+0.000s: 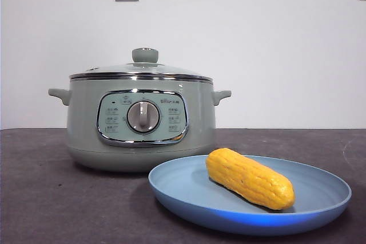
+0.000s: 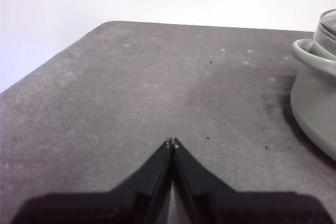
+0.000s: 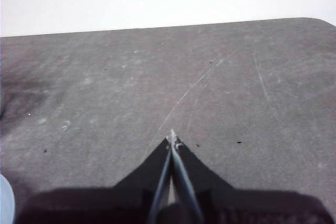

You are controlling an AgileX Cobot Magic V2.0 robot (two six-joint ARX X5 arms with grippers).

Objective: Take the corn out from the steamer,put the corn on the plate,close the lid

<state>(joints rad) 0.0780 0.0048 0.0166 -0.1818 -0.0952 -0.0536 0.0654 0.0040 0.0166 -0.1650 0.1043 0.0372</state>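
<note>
Both arms wait off to the sides, low over the dark table (image 1: 57, 198). The left gripper (image 2: 172, 142) has its jaws pressed together on nothing, with the steamer (image 1: 141, 124) near it; the right gripper (image 3: 172, 139) is likewise clenched and empty. The corn (image 1: 250, 178) lies flat on the plate (image 1: 320, 198), in front of the steamer (long axis slanting, one blunt end toward the pot). The lid (image 1: 140, 70) sits on the steamer.

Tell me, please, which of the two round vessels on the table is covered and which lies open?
The steamer is covered: its glass lid sits on its rim. The blue plate in front of it lies open, with the corn on it.
</note>
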